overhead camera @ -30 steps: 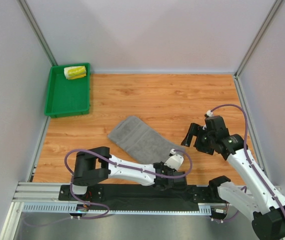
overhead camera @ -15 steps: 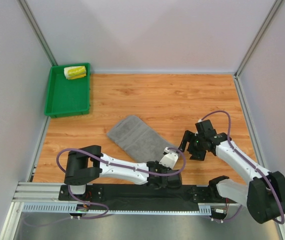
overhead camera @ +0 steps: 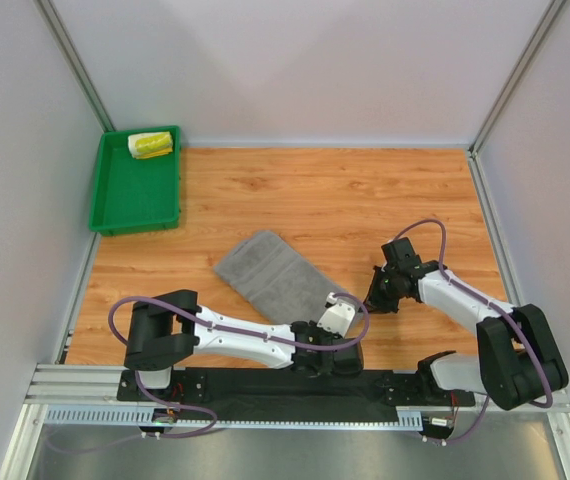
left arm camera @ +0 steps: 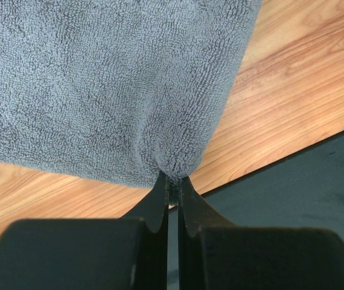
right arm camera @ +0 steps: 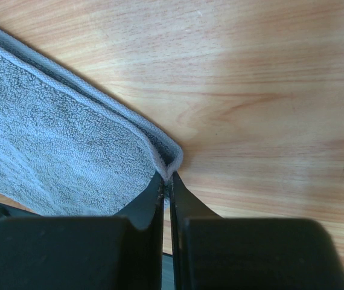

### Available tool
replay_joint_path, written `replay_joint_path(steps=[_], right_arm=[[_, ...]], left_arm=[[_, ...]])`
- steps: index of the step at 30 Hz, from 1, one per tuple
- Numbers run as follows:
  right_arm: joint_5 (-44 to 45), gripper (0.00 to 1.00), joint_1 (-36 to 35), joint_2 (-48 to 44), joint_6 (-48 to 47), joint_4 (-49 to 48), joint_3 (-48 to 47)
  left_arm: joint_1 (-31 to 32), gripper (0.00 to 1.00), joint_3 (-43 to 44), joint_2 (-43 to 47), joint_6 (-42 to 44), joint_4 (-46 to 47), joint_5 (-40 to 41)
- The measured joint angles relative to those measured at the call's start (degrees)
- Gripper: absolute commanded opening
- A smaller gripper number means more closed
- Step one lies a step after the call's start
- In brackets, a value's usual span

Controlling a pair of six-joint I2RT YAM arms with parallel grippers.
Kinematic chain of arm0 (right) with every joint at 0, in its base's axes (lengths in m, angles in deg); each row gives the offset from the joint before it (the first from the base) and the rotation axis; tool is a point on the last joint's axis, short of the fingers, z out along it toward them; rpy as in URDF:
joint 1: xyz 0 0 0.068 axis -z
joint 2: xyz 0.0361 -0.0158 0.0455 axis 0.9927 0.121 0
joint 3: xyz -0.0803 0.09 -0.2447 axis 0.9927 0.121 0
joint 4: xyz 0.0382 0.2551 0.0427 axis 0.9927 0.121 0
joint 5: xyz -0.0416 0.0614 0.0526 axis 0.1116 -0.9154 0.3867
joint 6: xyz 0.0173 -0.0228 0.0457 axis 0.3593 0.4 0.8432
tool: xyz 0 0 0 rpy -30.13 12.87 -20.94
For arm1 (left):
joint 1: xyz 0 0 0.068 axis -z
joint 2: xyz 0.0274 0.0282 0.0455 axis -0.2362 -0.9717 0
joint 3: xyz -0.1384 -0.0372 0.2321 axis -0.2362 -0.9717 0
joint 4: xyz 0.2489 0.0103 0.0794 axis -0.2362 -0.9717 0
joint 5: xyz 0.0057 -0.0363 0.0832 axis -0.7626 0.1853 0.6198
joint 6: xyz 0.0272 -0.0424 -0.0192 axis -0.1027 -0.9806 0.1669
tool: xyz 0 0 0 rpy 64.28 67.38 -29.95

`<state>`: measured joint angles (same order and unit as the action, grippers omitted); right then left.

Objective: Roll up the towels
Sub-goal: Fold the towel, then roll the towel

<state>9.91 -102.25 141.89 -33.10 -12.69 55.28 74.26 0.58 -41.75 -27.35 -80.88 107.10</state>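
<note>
Grey towel [overhead camera: 277, 276] lay flat on the table [overhead camera: 325, 190], well apart from the green tray [overhead camera: 130, 200]. Its long axis ran diagonally, far-left to near-right, with one short end facing the arms.

Both grippers were on that near short end, one per corner. Left gripper [left arm camera: 172, 179] had its fingers pressed together on the near-left corner, with a small pucker of terry pinched between the tips. That corner sat close to the black mat [left arm camera: 293, 181] along the table's front edge. Right gripper [right arm camera: 167, 179] was clamped the same way on the near-right corner, the hemmed edge folded into its tips.

In both wrist views the cloth spread ahead and to the left of the tips, with bare wood and some black mat on the other side. So the roll direction looked like away from the arms and leftward, along the long axis towards the far short end.

Judgement: both corners needed to travel together, square to that axis, or the roll would cone. Neither arm was nearer, since each had its own corner. The left arm lay low across the front, so it probably had less reach going forward.

Small printed towel [overhead camera: 150, 145] sat rolled up at the far end of the tray, clear of both arms. The grey one was not yet rolled at all.
</note>
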Motion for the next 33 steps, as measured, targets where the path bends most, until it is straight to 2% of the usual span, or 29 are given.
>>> replay_joint_path(steps=[5,6,7,8,9,11,18,26,30,33], right_arm=[[1.4,0.00,0.0,-0.4,-0.7,1.2,-0.2],[1.9,0.08,0.0,-0.8,-1.0,2.0,-0.5],[2.5,0.24,0.0,-1.2,-1.1,3.0,-0.9],[3.2,0.42,-0.1,-1.8,-1.2,4.0,-1.4],[4.5,0.68,-0.1,-2.4,-1.4,5.1,-2.0],[6.4,0.81,-0.1,-3.8,-2.2,6.6,-3.0],[10.3,0.83,-0.1,-8.4,-2.2,14.0,-9.4],[12.5,0.83,0.0,-14.9,-2.1,19.6,-16.0],[12.5,0.82,0.0,-15.0,-2.1,21.4,-17.8],[12.1,0.82,0.0,-15.1,-2.1,22.1,-17.9]], left_arm=[[-0.2,0.00,0.0,0.2,0.4,0.6,-0.9],[-0.2,0.00,0.0,0.3,0.5,0.8,-1.1],[-0.2,0.00,0.0,0.4,0.8,1.1,-1.6],[-0.3,0.00,0.0,0.5,1.2,1.5,-2.0],[-0.3,0.00,0.0,0.7,1.7,1.5,-2.7],[-0.3,0.00,0.0,1.0,2.7,1.4,-4.0],[-0.5,0.00,2.9,1.1,4.8,-1.7,-9.7],[-3.1,0.00,4.1,1.2,5.7,2.6,-21.1],[-5.6,0.00,0.1,4.1,4.4,8.0,-26.4],[-7.9,0.00,-6.8,9.3,2.2,13.5,-29.8]])
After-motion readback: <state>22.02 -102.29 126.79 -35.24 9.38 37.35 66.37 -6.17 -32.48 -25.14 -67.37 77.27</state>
